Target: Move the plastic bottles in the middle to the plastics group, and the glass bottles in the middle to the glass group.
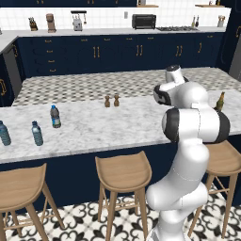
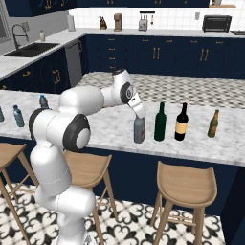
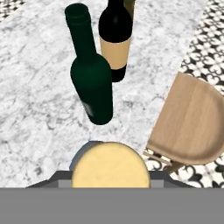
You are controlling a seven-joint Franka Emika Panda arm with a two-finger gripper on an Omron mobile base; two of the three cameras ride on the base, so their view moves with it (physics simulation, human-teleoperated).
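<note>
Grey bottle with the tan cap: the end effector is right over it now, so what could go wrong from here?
1. The green wine bottle stands close beside the grey bottle; a sideways bump could knock it over.
2. The end effector sits at the tan cap; a grip that high may let the squat body swing or slip.

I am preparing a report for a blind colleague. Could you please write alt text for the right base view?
A white robot arm reaches over a marble counter, its gripper set on the top of a squat grey bottle. To the right stand a green bottle, a dark wine bottle with a cream label and a slim brown bottle; wooden stools stand in front.
</note>
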